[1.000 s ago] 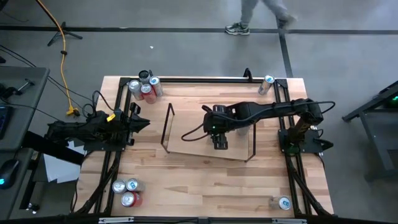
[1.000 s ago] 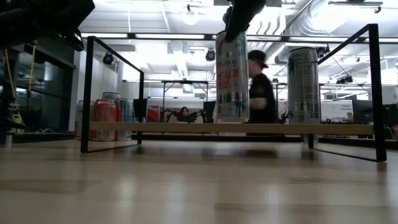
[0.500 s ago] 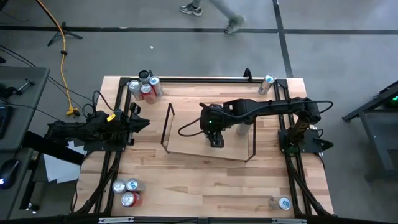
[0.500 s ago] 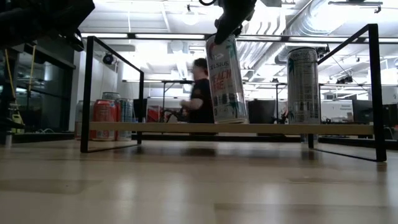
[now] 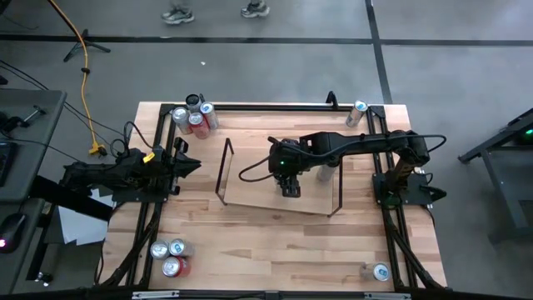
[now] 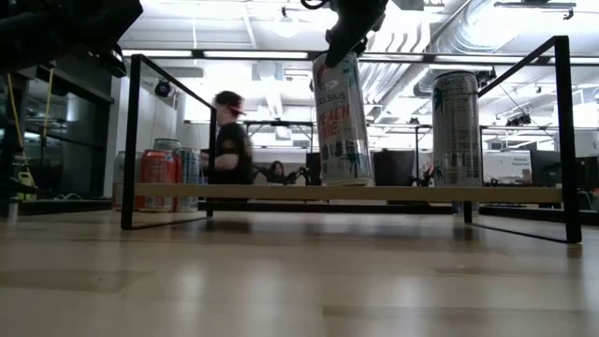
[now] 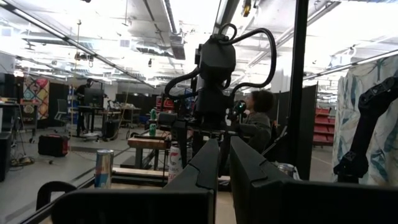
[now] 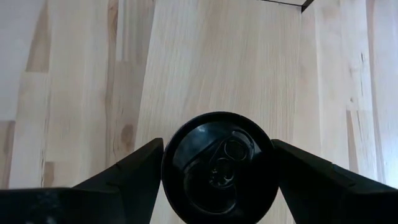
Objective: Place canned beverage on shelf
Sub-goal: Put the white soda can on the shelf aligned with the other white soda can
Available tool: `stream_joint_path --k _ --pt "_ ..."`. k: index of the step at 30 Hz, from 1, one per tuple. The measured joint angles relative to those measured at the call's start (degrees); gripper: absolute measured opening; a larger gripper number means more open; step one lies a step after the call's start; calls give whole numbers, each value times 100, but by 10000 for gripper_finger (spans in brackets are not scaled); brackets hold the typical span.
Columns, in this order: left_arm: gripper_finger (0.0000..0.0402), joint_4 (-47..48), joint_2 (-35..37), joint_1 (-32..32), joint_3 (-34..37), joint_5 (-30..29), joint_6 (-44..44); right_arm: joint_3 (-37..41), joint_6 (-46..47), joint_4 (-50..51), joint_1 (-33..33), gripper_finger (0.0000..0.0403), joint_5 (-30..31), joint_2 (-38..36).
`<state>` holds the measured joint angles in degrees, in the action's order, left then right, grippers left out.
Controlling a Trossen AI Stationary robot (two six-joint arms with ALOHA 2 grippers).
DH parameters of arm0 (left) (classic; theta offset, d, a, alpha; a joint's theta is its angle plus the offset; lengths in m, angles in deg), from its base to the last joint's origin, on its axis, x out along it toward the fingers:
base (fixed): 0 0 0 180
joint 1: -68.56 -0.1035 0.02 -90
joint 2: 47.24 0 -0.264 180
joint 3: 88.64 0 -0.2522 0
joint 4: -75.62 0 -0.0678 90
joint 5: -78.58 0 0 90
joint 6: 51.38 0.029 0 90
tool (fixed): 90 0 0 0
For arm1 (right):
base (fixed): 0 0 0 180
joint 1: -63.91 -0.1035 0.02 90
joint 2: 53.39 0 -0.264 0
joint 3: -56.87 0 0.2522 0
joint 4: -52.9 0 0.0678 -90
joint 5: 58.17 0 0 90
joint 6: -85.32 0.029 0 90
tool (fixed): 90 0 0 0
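Note:
A tall white can with red lettering (image 6: 342, 117) stands on the wooden board (image 6: 234, 191) of the black-rod shelf (image 5: 225, 171), leaning a little. My right gripper (image 6: 348, 33) comes down on its top and is closed on it. The right wrist view shows the can's black top (image 8: 217, 165) between the two fingers. A second tall grey can (image 6: 456, 126) stands upright on the board, to the right of the first. My left gripper (image 5: 187, 162) waits at the table's left edge, shut, with nothing between its fingers (image 7: 211, 162). My right gripper pinches the can at its top end, one finger (image 8: 134, 174) against each side of the upper wall (image 8: 166, 163). The fingers slant down from above, coming from the table's right. The can tilts, its top toward the table's left, with its bottom (image 6: 348, 181) at the shelf's board.
Groups of cans stand at the far left corner (image 5: 193, 117) and the near left corner (image 5: 171, 254). Single cans stand at the far right (image 5: 356, 112) and near right (image 5: 376, 272). A black rail frame (image 5: 250, 107) runs along the table's edges. A person walks in the room beyond.
My right gripper has shifted slightly toward the table's left and tipped, staying closed on the white can. The can stood upright on the board a second ago. It now leans with its top toward the left and sits a little farther left along the shelf.

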<state>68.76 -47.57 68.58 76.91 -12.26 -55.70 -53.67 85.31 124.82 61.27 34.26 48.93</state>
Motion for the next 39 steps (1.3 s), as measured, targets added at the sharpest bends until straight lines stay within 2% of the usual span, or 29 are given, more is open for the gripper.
stream_joint_path --k 9,21,30,36,38,39 --pt "3 0 0 0 0 0 0 -1 5 131 -2 277 -31 -20" --pt "3 1 0 0 0 0 0 20 -191 534 14 359 -57 -106" --pt "3 2 0 -1 0 0 1 20 -932 345 252 362 -27 -661" --pt "3 0 0 0 0 0 -1 11 -2137 -41 428 362 602 -941" --pt "3 2 0 1 0 0 -1 11 -2444 -113 474 362 463 -1018" --pt "3 2 0 -1 0 0 -1 9 -2649 -141 509 362 186 -1058"
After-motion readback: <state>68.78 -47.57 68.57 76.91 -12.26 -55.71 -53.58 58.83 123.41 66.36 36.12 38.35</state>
